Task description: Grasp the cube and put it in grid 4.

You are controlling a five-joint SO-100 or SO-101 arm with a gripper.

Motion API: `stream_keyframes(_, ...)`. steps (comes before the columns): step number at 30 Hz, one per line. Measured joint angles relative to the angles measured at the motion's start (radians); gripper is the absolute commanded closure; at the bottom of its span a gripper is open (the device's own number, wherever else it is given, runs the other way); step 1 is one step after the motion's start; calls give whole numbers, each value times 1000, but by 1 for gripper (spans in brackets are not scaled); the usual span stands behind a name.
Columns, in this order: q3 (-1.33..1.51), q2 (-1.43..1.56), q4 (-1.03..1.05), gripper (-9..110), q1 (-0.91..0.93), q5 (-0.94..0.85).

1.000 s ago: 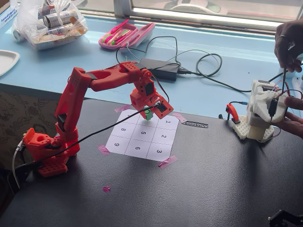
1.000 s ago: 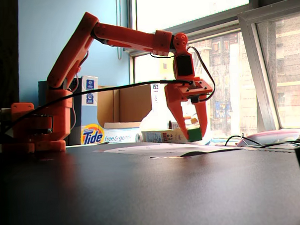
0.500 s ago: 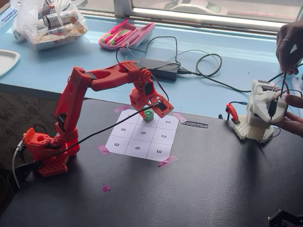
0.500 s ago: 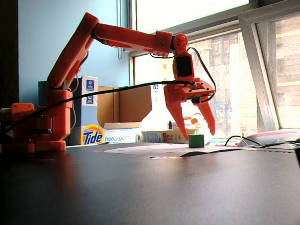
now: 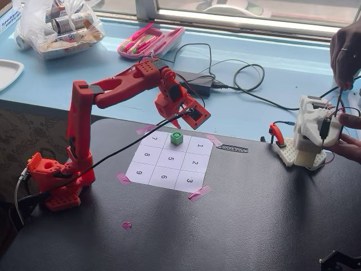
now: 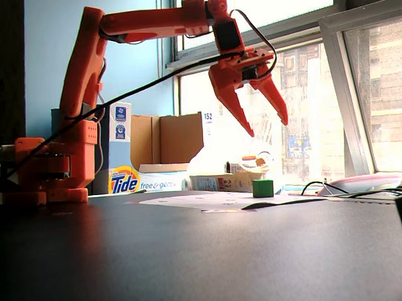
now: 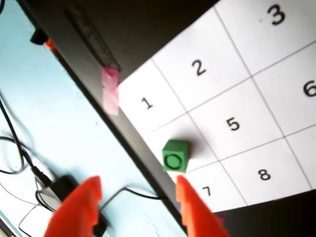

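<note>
Black table w/ num. sheet (image 5: pixel 169 162), cube (image 5: pixel 177 138) in grid 4 (image 7: pixel 159 140); pincer (image 6: pixel 269 129) wide open, empty.

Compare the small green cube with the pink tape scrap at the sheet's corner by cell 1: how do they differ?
The small bright-green plastic cube is a solid block standing up off the white numbered paper sheet; the pink tape scrap lies flat. The cube sits inside the sheet between cells 1 and 7; the tape straddles the sheet's edge onto the black tabletop. The cube has a circular mark on top; the tape looks plain. Both touch the sheet.

High oblique, table-level side, wrist-down.
</note>
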Motion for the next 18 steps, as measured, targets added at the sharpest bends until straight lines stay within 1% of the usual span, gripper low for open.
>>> stream_keyframes(6, 0, 232, 103, 101, 124, -15)
stream_keyframes(11, 32, 434, 141, 101, 296, -54)
stream_keyframes(15, 213, 641, 61, 101, 492, -117)
stream_keyframes(18, 442, 816, -78, 101, 601, -161)
